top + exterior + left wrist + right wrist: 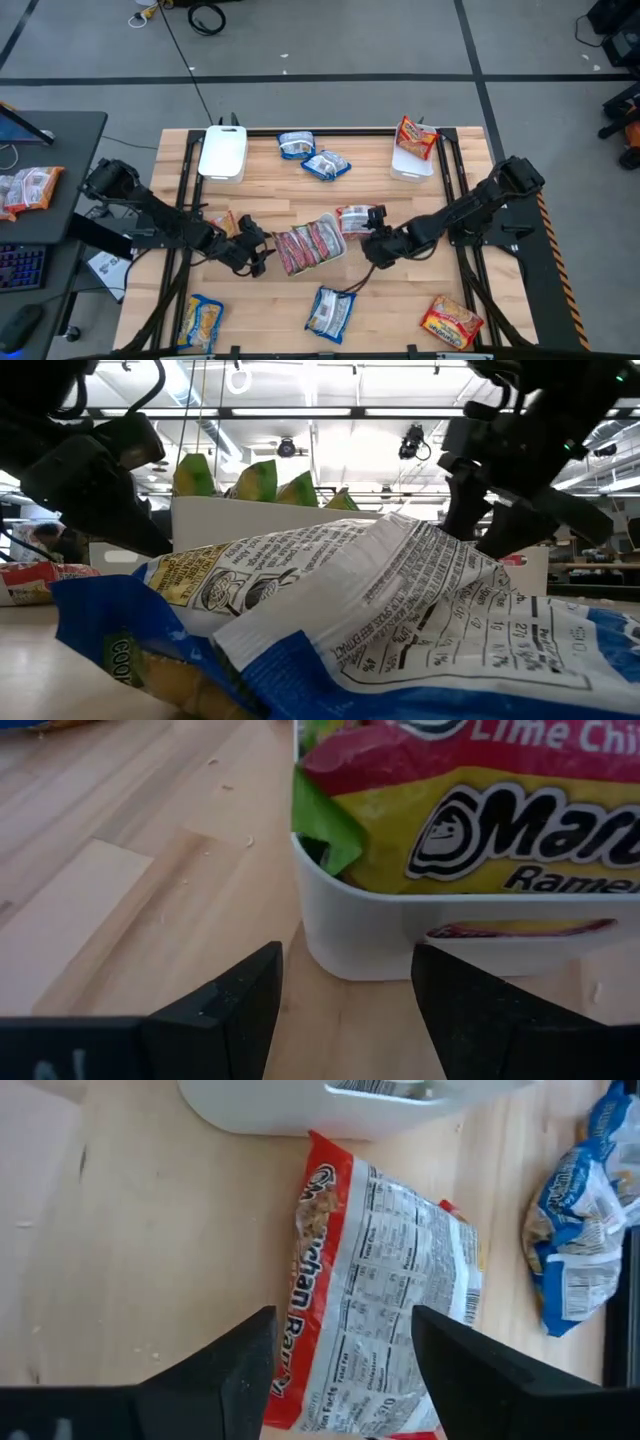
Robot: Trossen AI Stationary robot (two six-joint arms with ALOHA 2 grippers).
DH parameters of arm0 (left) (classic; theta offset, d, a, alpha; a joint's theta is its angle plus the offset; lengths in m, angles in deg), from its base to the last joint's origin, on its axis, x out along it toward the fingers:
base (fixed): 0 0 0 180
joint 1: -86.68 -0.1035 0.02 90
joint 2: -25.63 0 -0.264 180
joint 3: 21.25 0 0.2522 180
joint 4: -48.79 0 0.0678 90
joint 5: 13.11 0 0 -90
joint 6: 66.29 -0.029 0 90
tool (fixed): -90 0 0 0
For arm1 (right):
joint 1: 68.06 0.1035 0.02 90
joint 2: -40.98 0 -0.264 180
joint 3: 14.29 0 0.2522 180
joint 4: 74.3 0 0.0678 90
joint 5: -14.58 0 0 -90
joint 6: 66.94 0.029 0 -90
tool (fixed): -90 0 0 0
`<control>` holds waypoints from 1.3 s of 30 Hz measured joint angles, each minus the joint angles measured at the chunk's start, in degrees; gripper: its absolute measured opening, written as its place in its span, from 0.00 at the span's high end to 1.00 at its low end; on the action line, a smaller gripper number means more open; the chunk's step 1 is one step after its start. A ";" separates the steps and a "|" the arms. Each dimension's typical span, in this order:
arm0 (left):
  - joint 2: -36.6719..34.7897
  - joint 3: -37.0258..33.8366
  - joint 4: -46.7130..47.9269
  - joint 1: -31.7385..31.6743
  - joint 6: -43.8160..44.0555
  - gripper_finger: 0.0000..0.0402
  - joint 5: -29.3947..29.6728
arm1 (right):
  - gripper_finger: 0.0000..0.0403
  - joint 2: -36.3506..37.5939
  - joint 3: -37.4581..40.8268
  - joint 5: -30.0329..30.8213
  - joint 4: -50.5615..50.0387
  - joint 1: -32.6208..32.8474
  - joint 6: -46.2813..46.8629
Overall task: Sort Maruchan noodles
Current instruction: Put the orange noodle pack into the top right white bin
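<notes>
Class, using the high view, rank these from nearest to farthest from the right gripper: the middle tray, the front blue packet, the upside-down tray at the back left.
1. Middle tray, just left of the right gripper.
2. Front blue packet, toward the front edge.
3. Upside-down tray, back left.

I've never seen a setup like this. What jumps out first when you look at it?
Two dark arms reach toward the table's middle, where a white tray is crammed with red-pink noodle packets. The left gripper and the right gripper flank it, both open and empty. Other packets lie scattered: blue ones toward the far edge, an orange one at the near right corner.
</notes>
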 joint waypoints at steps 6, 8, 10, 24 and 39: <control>0.00 0.00 0.00 -1.77 -0.04 0.44 -0.37 | 0.44 -0.47 5.11 0.58 10.16 0.89 -2.01; 0.00 0.00 0.00 -1.87 -0.04 0.44 -0.43 | 0.44 -1.50 6.48 2.66 12.24 0.89 -3.79; 0.00 0.00 -0.01 -1.85 -0.04 0.44 -0.45 | 0.44 -3.47 7.06 3.99 13.53 0.76 -5.50; 0.00 0.02 0.22 -1.74 0.15 0.44 -0.52 | 0.82 -7.52 7.18 9.94 14.16 -2.11 4.52; 0.00 0.02 0.40 -1.72 0.61 0.44 -0.54 | 0.95 33.56 7.09 3.90 -9.49 -23.78 12.71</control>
